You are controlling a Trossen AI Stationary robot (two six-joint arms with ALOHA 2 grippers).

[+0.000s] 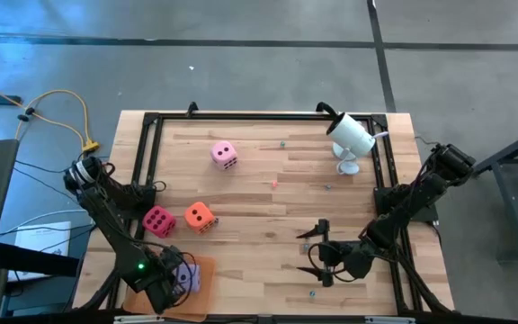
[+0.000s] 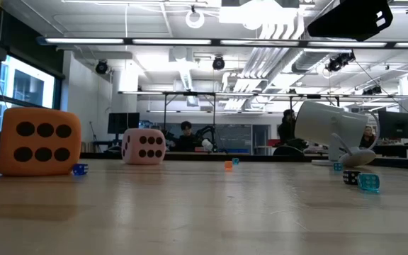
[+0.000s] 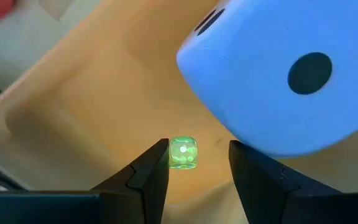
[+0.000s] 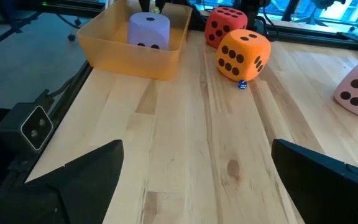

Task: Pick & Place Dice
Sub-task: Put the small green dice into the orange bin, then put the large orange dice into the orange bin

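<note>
**Purple die sits in tray as left gripper hovers above it**

Four soft cubes with dark pips are spread over the wooden table (image 1: 268, 216). The purple die (image 4: 148, 30) rests inside the orange tray (image 4: 132, 57) at the table's near left corner, tilted in the left wrist view, a single pip on the face toward the camera. As a cube it has no long axis. The left gripper (image 3: 199, 163) hangs over the tray with its jaws partly open and nothing between them but a tiny green translucent die (image 3: 183, 153) lying on the tray floor; the purple die lies just beside and beyond one finger, and whether it touches that finger cannot be told. The magenta die (image 1: 158, 220) and the orange die (image 1: 198, 215) sit side by side just outside the tray, the orange one showing six pips toward the low camera. The light pink die (image 1: 223, 155) lies well apart, farther back. The right gripper (image 1: 318, 251) waits near the table's near right edge, jaws wide open and empty.
</note>
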